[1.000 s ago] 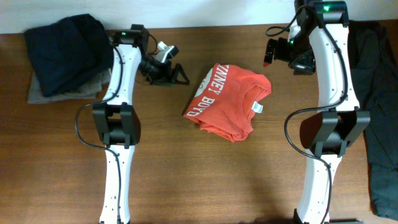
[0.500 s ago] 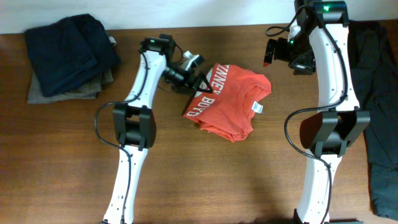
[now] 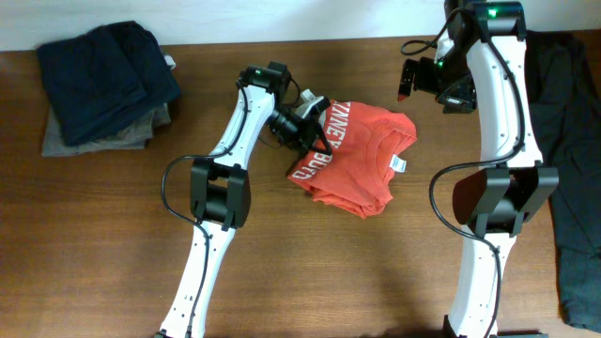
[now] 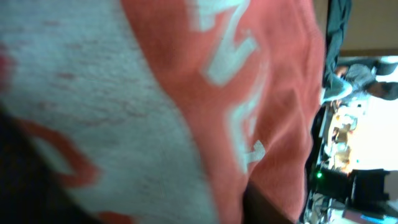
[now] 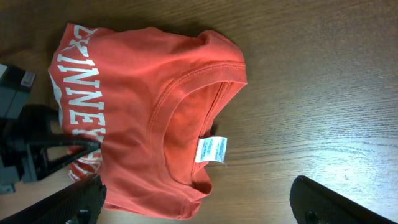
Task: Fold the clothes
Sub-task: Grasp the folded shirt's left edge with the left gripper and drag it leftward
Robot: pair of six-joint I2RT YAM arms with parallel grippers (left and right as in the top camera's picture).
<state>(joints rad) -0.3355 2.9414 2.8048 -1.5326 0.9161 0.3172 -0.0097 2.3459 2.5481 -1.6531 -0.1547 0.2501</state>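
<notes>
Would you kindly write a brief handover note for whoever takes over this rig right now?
Left end effector: on the lettered edge of the T-shirt, grip unclear.
Right end effector: open, empty, hovering beside the shirt's collar side.
T-shirt: bunched mid-table, label up.
Done: dark folded pile at far-left corner.
Left: flatten and fold the T-shirt; dark garment waits at right edge.

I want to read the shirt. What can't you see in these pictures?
White lettering on the red-orange cotton T-shirt: partly folded under, partly behind the left gripper, overhead and right wrist.
Left gripper's grip: left wrist view too close, blurred.
White neck label: print too small, right wrist.
Dark clothes: cut off, overhead's right edge.
</notes>
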